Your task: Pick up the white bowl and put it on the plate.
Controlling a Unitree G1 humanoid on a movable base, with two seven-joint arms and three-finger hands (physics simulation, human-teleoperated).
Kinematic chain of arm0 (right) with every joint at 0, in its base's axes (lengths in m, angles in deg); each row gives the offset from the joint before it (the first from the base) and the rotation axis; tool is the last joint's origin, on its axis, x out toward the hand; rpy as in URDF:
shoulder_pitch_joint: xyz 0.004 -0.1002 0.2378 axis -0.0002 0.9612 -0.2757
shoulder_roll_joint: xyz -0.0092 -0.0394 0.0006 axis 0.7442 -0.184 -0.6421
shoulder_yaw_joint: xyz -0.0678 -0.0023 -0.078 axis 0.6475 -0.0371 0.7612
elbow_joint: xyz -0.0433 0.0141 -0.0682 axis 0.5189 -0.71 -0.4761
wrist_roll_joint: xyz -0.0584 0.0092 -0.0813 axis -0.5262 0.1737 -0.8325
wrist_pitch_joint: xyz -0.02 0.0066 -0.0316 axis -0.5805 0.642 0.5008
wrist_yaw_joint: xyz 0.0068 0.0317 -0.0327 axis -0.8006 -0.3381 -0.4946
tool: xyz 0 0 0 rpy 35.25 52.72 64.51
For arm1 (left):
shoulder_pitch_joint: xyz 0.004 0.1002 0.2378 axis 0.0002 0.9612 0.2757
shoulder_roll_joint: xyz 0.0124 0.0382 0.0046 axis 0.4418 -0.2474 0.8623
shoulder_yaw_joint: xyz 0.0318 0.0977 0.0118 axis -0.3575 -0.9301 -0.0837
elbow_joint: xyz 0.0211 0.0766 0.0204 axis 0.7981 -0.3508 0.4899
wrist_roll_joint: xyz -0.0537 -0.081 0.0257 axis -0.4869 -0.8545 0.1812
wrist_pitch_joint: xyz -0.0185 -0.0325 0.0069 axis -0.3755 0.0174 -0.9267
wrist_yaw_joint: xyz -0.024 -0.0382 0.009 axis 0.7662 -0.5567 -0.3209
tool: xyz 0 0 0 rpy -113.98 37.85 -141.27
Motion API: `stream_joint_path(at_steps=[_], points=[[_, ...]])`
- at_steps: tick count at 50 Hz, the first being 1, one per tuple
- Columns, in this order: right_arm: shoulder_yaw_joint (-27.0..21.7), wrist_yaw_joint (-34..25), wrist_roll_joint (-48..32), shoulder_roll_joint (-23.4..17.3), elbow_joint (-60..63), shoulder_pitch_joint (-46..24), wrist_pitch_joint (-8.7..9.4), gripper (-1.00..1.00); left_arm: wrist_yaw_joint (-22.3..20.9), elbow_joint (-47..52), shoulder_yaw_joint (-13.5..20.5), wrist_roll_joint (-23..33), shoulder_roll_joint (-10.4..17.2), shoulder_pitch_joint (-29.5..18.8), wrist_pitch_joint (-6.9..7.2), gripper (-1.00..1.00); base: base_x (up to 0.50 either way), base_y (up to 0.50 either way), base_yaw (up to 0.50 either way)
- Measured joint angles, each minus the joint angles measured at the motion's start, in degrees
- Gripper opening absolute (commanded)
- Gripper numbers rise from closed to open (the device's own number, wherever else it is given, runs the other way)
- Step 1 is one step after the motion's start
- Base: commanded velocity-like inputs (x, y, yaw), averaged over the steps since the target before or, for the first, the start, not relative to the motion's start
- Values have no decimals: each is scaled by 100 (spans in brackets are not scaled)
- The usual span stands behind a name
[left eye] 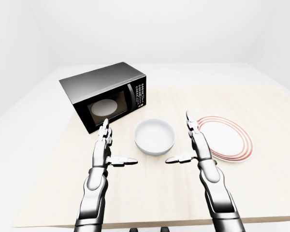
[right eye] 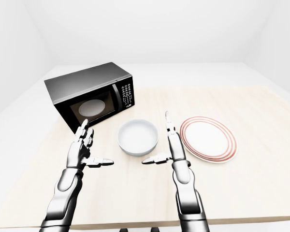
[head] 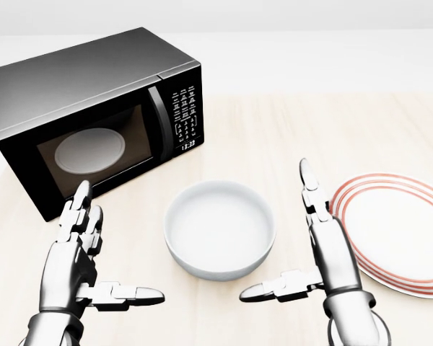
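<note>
The round, plain white bowl (head: 219, 229), smooth, glossy and empty, sits near the middle of the pale wood-grain table (left eye: 261, 174), apart from the flat white plate with red rings round its rim (left eye: 225, 137) lying toward the table's right edge; the head view cuts the plate off at its right. The metallic left hand (head: 78, 249) and right hand (head: 319, 241) flank the bowl without touching it, fingers straight and spread, thumbs pointing inward. A boxy glossy black microwave (head: 94, 108) stands toward the table's far left corner, a pale disc dimly visible through its dark door.

On the table (left eye: 150, 193), head view: bowl (head: 219, 229) set centre, microwave (head: 94, 112) at upper left, plate (head: 393, 231) at right. Bowl flanked by left hand (head: 83, 259) and right hand (head: 317, 249), untouched.
</note>
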Motion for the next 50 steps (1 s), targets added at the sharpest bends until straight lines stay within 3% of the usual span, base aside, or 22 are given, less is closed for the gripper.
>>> stream_joint_path(at_steps=[13, 27, 36, 50], points=[[70, -528, -1054, -125, 187, -128, 121, 100, 3, -34, 0, 5, 1, -10, -20, 100, 0, 0, 0], [157, -1529, -2134, -223, 699, -29, 259, 100, 5, -66, -9, 11, -1, -21, -41, 100, 0, 0, 0], [225, -2165, -2782, -247, 1089, 46, 234, 100, 2, -75, -14, 12, -3, -16, -53, 100, 0, 0, 0], [329, -2711, -3588, -222, 1257, -87, 48, 100, -8, -57, -19, 9, -5, -5, -44, 100, 0, 0, 0]])
